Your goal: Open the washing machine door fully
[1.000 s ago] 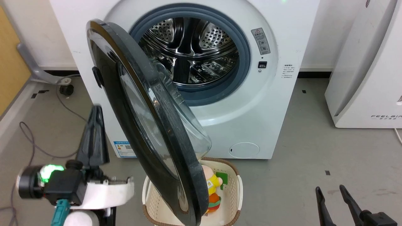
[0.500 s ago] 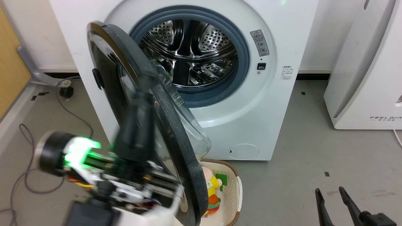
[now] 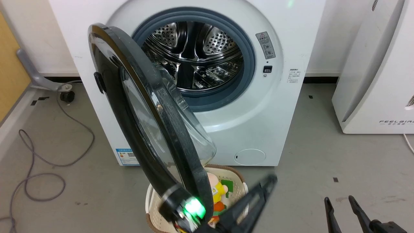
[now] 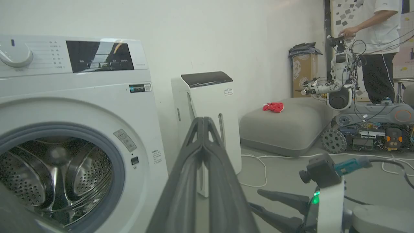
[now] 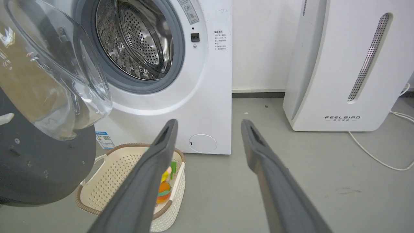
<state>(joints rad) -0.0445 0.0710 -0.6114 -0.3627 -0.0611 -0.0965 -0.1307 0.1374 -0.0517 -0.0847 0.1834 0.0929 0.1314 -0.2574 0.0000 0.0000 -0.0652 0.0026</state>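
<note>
The left gripper (image 4: 202,121) has its two fingers pressed flat together on nothing and pointing toward the room's right side, past the washer (image 4: 97,90). In the head view the left gripper (image 3: 270,181) is a smeared dark wedge low at centre, with its wrist cut by the bottom edge. The right gripper (image 5: 209,124) is spread wide and empty, aimed at the washer's (image 5: 207,97) lower front. In the head view the right gripper (image 3: 339,199) sits at the lower right, cropped at the frame. The door (image 3: 145,123) stands part-way open, hinged on the washer's (image 3: 258,129) left and turned nearly edge-on to the robot. Seen that way, its long line slants from upper left down to lower centre. Its black face looks left, and its glass bowl bulges right, toward the bare steel drum (image 3: 197,55). The door's lowest rim overlaps a green light (image 3: 194,207) on the left wrist, and whether they touch cannot be told. From the right wrist the door (image 5: 48,81) looms at the left, its edges out of frame. Below it a cream basket (image 3: 241,181) holds a toy (image 3: 216,189), and the gripper's left finger hides part of both. The basket (image 5: 129,155) rests on the floor just before the washer. A white appliance (image 3: 372,81) stands at right, and a cable (image 3: 42,158) loops at left.
</note>
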